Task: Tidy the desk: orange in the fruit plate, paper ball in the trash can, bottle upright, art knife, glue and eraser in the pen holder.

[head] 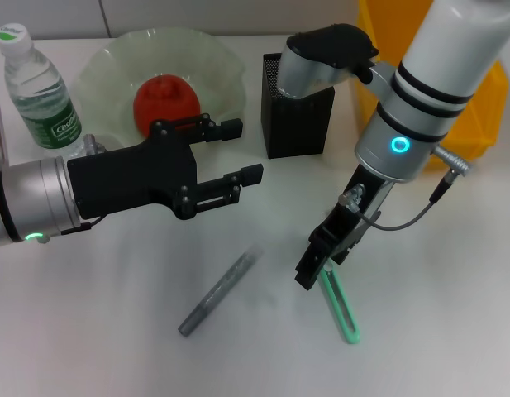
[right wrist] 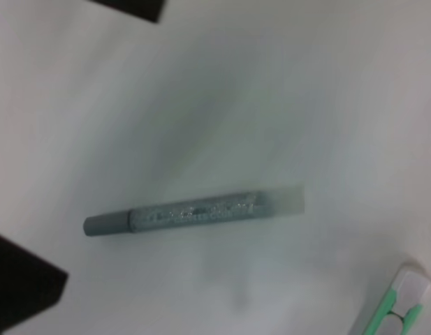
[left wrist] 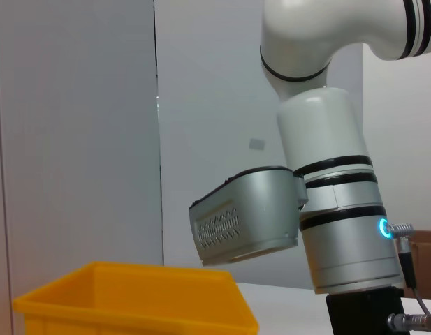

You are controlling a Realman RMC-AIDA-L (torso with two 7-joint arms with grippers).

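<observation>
- The right gripper is held low over the plain white worktop, toward its near edge; its black fingers reach the upper end of the slim mint-green plastic art knife, but they are apart, not clamped on it.
- The art knife's long axis runs from the fingers toward the near edge, slanted slightly toward the right side.
- The thin grey cylindrical glue stick lies flat to the left of the right gripper, apart from it, its long axis diagonal from the near-left toward the far-right.
- The left gripper is held above the worktop, farther back than the glue, with its two black fingers apart and nothing between them.
- The right gripper is judged nearer to the art knife; the glue lies between the two arms.
- The tall square black metal mesh pen holder stands toward the far edge, behind the right gripper.
- One round reddish-orange fruit sits in the one wide pale-green glass fruit plate; one clear plastic bottle stands upright at the far-left corner; one bright yellow trash can is at the far right.
- Counted: one knife, one glue stick; no eraser or paper ball is seen.
</observation>
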